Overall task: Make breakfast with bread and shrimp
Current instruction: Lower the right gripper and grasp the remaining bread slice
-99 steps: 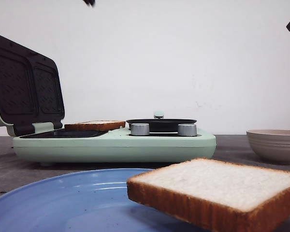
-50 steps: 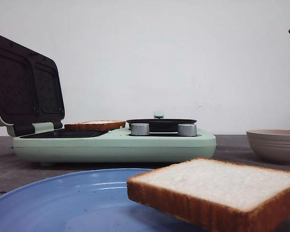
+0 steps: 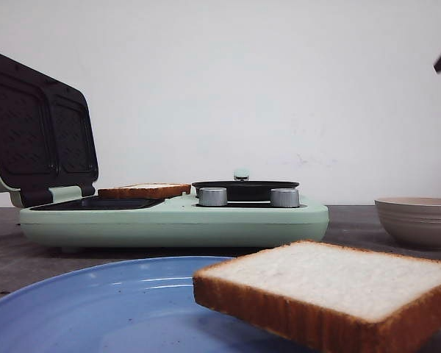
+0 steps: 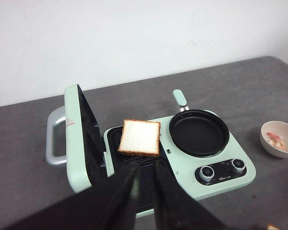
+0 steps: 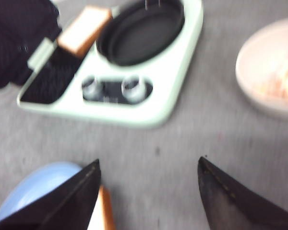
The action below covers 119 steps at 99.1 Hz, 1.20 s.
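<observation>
Bread slice (image 3: 331, 290) lies nearest, overhanging the blue plate (image 3: 95, 309), just below the right gripper (image 5: 149, 191), whose fingers are spread wide and empty, probably poised to collect it, though that view is blurred. Beyond the fingers sits the green sandwich maker (image 4: 158, 163), lid propped up so its grill plate can take bread; the other slice (image 4: 140, 138) already rests there, just past the left gripper (image 4: 145, 184), nearly closed, holding nothing. Farther off, the shrimp bowl (image 4: 280, 139). A second ago a dark gripper tip showed at the front view's top edge; now it is gone.
</observation>
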Each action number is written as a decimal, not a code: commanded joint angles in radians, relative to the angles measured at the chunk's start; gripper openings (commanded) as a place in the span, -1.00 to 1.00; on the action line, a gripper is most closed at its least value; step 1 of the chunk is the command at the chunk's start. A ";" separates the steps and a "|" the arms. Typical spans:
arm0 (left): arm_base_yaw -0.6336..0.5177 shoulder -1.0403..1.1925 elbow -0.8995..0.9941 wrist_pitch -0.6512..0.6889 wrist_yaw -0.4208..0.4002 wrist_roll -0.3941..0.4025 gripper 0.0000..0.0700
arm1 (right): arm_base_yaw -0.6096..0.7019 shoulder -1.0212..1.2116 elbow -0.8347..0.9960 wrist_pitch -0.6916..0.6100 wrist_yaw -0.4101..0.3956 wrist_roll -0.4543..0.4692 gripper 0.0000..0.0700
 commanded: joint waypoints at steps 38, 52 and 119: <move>-0.007 -0.127 -0.021 -0.089 0.001 -0.058 -1.00 | 0.004 0.035 0.017 0.383 0.148 0.012 0.11; -0.007 -0.175 -0.049 -0.116 0.000 -0.064 -1.00 | 0.004 0.056 0.017 0.339 0.323 -0.034 0.11; -0.007 -0.260 -0.065 -0.142 -0.003 -0.056 -1.00 | 0.054 0.309 0.018 0.531 0.127 0.185 0.11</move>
